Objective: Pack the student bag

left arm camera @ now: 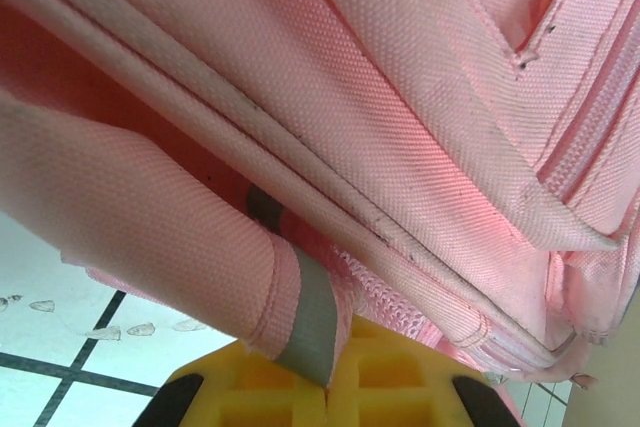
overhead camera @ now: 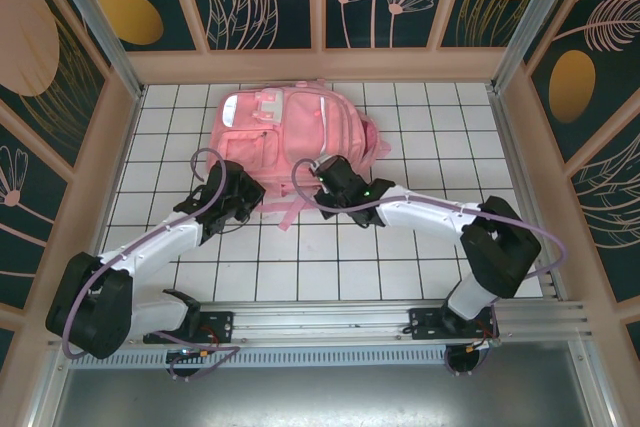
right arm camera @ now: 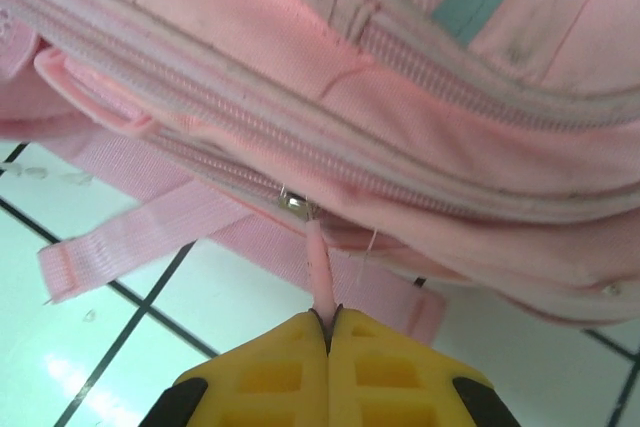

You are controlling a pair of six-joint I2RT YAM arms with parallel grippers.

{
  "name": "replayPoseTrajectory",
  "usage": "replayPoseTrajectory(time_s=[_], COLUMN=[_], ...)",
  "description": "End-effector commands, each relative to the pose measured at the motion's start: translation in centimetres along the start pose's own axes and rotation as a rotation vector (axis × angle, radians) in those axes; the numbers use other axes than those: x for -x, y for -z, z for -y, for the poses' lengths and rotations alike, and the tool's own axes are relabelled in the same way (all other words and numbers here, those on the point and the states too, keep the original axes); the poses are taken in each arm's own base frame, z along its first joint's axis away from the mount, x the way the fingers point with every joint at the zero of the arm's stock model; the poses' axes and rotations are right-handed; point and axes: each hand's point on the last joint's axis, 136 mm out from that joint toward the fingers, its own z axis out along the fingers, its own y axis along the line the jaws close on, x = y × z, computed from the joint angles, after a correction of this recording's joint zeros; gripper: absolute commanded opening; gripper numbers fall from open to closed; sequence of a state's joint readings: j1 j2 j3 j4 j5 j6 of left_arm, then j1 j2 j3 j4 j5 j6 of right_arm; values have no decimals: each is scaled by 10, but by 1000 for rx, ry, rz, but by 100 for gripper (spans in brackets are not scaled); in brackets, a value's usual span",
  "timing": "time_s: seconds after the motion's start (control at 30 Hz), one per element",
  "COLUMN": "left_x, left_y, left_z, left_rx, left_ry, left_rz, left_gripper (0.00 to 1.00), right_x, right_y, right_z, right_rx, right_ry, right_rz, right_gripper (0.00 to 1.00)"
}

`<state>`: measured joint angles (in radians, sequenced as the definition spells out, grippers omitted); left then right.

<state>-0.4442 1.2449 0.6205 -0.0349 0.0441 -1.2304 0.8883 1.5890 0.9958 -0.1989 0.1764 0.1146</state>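
- We see the backpack (overhead camera: 285, 137) flat on the tiled table (overhead camera: 400, 257), far centre.
- The left claw (left arm camera: 330, 379) pinches its grey-striped fabric edge (left arm camera: 308, 312).
- The right claw (right arm camera: 328, 332) clamps its pink zipper pull (right arm camera: 316, 267).

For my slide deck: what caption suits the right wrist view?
Right pincer pinching the pink zipper pull of the student bag over a tiled table.

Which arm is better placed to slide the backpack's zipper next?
Right: its fingers pinch the pink zipper pull of the backpack. The left fingers hold only a grey-taped fabric flap.
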Motion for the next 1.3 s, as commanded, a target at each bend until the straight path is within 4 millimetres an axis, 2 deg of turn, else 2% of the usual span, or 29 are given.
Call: replayPoseTrajectory(time_s=[0.0,0.17,0.3,0.5,0.63,0.97,1.03,1.27], left_x=[20,23,21,13,11,11,11,10], left_y=[10,13,12,9,9,9,8,8], left_z=[17,16,14,13,16,17,17,16], left_rx=[-67,-63,-66,-95,-113,-112,-112,-107], left_ry=[-14,-19,-19,-15,-15,-23,-23,-25], left_rz=[83,93,88,52,40,38,37,38], left_gripper=[0,0,0,0,0,0,0,0], right_x=[-8,-17,-25,-9,0,-5,-6,-2], right_y=[3,3,0,3,-5,-23,-25,-30], right_z=[1,2,-4,-16,-20,-22,-23,-17], right_rx=[46,55,117,271,311,330,333,313], right_ry=[-85,-124,-168,-252,-274,-306,-311,-350], right_rz=[-7,-12,-19,38,38,6,2,22], right_gripper=[0,0,0,0,0,0,3,23])
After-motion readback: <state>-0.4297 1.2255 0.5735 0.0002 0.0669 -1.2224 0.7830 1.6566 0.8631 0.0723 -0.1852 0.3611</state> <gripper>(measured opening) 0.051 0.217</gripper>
